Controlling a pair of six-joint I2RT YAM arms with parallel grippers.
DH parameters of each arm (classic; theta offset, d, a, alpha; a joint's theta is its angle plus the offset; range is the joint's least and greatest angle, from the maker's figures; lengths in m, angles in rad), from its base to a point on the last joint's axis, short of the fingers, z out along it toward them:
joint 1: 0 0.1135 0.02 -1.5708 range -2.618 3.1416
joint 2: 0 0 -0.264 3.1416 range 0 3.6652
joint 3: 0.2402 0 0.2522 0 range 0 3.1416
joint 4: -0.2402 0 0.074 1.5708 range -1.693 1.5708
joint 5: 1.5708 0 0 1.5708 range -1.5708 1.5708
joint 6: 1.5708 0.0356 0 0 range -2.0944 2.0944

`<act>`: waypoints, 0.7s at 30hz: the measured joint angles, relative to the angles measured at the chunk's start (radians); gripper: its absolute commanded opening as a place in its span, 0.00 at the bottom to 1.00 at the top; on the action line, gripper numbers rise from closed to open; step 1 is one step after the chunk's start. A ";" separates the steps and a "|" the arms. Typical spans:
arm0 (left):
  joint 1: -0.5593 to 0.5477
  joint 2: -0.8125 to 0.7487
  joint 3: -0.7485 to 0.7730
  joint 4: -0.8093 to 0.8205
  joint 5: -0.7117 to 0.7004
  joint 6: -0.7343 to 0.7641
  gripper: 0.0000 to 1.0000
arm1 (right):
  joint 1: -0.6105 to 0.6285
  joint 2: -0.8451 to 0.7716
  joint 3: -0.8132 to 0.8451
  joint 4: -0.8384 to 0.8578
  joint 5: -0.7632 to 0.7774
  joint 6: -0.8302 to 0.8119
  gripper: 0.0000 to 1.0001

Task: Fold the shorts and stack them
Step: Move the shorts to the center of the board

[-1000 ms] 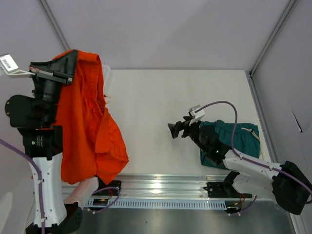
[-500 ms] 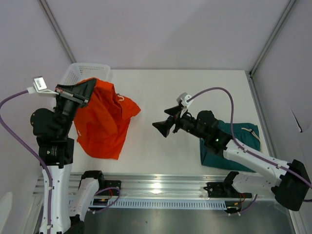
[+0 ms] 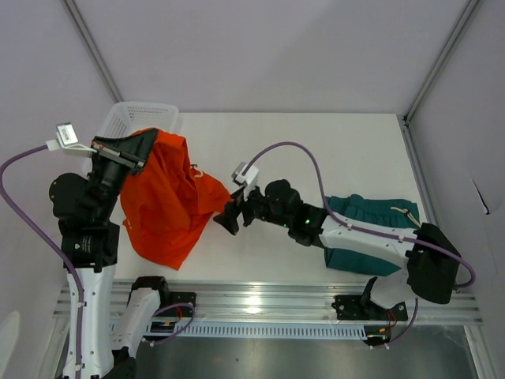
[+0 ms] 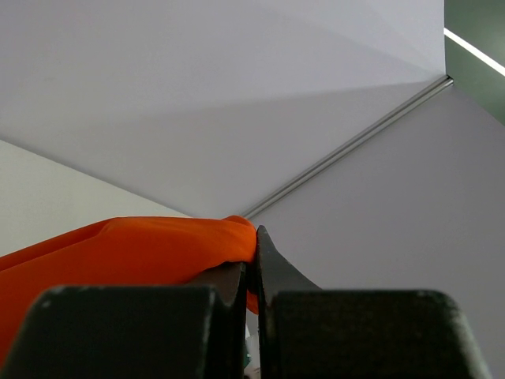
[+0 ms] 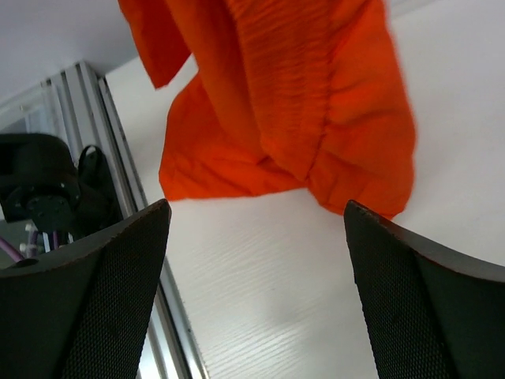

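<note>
The left gripper (image 4: 254, 245) clamped the orange shorts (image 3: 170, 205); the right gripper (image 3: 226, 219), jaws apart, stood beside their hanging edge. A shallow pinch could slip.

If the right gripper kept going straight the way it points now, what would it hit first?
Probably the orange shorts, hanging from the left gripper; the right gripper's wrist view shows them straight ahead between open jaws. Depth is unclear.
</note>
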 measured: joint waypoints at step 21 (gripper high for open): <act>-0.001 -0.032 0.010 -0.093 -0.046 -0.008 0.00 | 0.270 0.445 0.264 0.046 0.719 0.062 0.91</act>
